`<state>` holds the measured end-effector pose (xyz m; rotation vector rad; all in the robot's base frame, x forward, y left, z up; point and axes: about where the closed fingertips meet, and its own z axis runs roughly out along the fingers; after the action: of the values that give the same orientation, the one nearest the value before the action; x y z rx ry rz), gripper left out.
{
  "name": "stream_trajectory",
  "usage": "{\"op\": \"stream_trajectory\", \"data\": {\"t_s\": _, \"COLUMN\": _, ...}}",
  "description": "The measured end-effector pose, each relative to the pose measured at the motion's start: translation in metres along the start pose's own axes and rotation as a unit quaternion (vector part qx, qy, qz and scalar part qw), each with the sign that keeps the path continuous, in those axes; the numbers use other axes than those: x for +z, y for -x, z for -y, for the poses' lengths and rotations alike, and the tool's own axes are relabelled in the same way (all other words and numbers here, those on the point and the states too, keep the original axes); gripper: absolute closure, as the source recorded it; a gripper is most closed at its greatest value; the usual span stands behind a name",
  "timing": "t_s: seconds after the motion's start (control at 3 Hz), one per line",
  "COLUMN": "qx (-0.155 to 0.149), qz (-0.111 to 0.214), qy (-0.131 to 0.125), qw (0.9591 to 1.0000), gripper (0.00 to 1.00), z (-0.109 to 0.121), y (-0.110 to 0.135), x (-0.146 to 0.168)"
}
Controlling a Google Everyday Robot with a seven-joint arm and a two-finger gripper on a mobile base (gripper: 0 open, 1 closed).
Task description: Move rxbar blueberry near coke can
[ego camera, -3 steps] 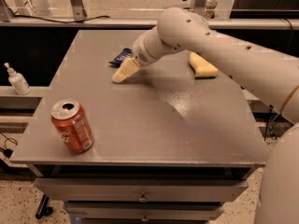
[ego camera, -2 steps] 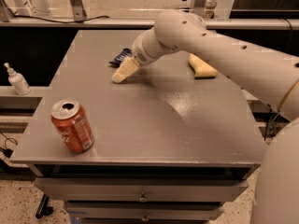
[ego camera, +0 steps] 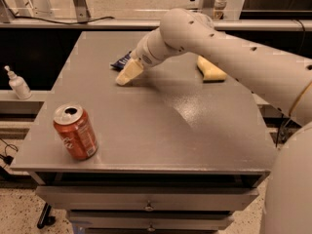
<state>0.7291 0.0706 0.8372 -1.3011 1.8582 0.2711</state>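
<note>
The rxbar blueberry (ego camera: 120,61), a dark blue flat wrapper, lies at the back left of the grey table (ego camera: 165,130); only its left end shows, the rest is hidden behind my gripper. My gripper (ego camera: 126,74) points down to the table right beside and in front of the bar. The coke can (ego camera: 75,133) stands upright near the table's front left corner, well apart from the bar and the gripper.
A yellow sponge (ego camera: 210,70) lies at the back right of the table, behind my arm. A small white pump bottle (ego camera: 18,83) stands on a ledge left of the table. Drawers are below the table's front edge.
My arm has shifted slightly to the left; the gripper stays low next to the bar. The bar has shifted slightly left; the can has not moved.
</note>
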Motion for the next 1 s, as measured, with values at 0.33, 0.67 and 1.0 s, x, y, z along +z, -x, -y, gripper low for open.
{"op": "stream_trajectory", "data": {"t_s": 0.33, "qx": 0.000, "qz": 0.000, "qy": 0.000, "qw": 1.0000, "gripper": 0.88, "z": 0.0001, "y": 0.0001, "x": 0.0000}}
{"op": "stream_trajectory", "data": {"t_s": 0.67, "qx": 0.000, "qz": 0.000, "qy": 0.000, "qw": 1.0000, "gripper": 1.00, "z": 0.0006, "y": 0.0014, "x": -0.0012}}
{"op": "stream_trajectory", "data": {"t_s": 1.0, "qx": 0.000, "qz": 0.000, "qy": 0.000, "qw": 1.0000, "gripper": 1.00, "z": 0.0011, "y": 0.0027, "x": -0.0022}}
